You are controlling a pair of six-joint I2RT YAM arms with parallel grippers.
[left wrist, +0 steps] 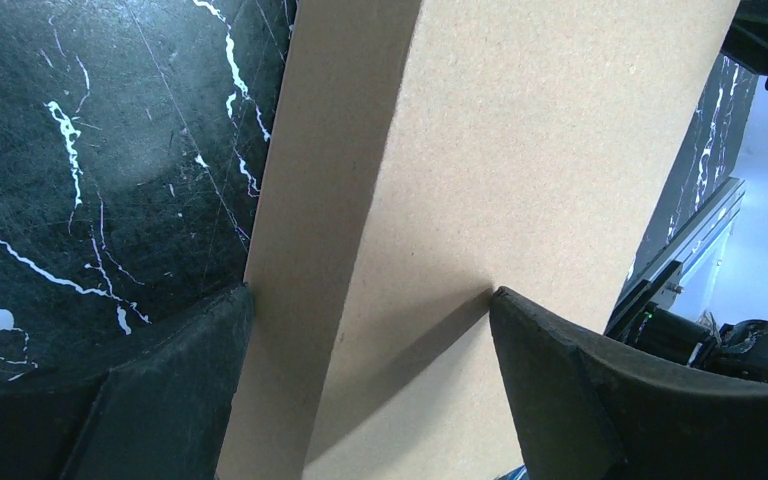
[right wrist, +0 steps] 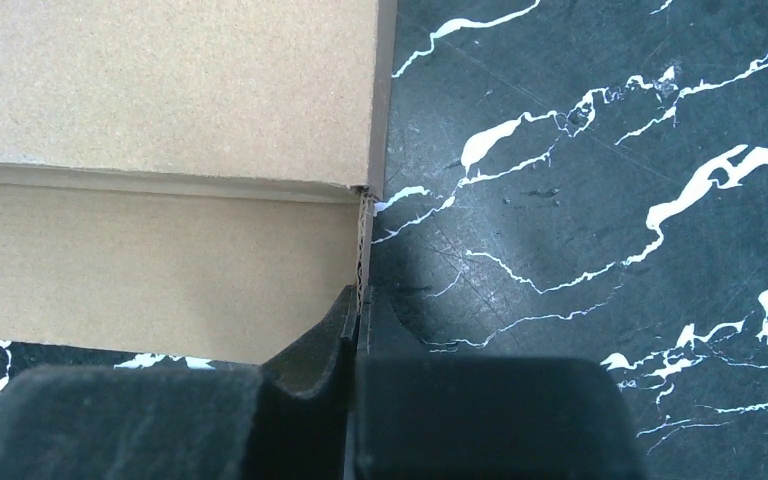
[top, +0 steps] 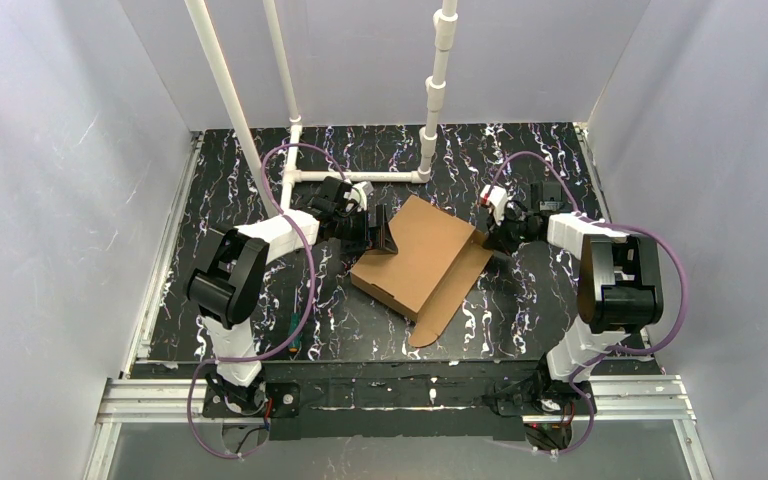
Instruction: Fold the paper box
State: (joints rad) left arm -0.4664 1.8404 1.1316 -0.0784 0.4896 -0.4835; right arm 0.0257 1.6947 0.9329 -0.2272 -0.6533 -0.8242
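Brown card: paper box [top: 415,255] lies part-folded on table [top: 540,300], btwn both arms. Left wrist: left gripper [left wrist: 368,298] jaws wide, astride box edge, tips touching card; press wall square. Right wrist: right gripper [right wrist: 360,300] jaws closed, apparently pinching flap edge; fold along crease, no twist.

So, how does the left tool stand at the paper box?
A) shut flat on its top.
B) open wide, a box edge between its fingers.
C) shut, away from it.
B: the fingers of the left tool stand wide apart, with an edge of the paper box between them.
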